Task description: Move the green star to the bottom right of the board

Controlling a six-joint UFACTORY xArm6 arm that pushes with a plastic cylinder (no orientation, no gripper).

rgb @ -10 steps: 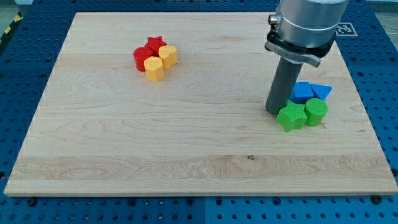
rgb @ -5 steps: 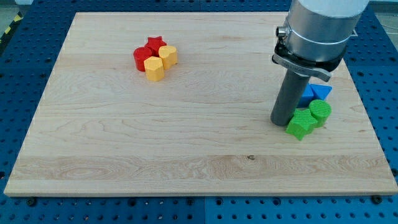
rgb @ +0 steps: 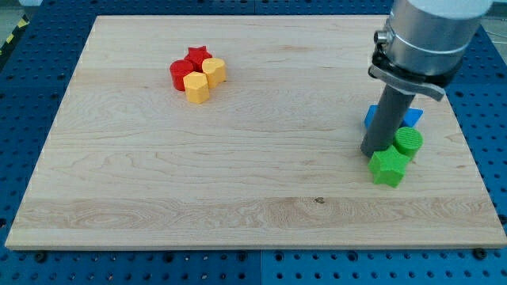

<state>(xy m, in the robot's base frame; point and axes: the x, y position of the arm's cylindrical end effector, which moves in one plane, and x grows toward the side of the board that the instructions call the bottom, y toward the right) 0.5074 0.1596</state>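
The green star (rgb: 389,167) lies on the wooden board (rgb: 238,158) at the view's right, below the middle. My tip (rgb: 372,153) stands just above and left of it, touching its upper left edge. A green round block (rgb: 409,142) sits against the star's upper right. Two blue blocks (rgb: 410,117) lie behind the rod, partly hidden by it.
A cluster of a red star (rgb: 197,56), a red round block (rgb: 179,73) and two yellow blocks (rgb: 197,86) (rgb: 215,70) sits at the view's upper left. The board's right edge (rgb: 467,150) is close to the green blocks.
My tip has moved to the view's right and slightly down. The green star has slid right and down with it, and the green round block has shifted a little right.
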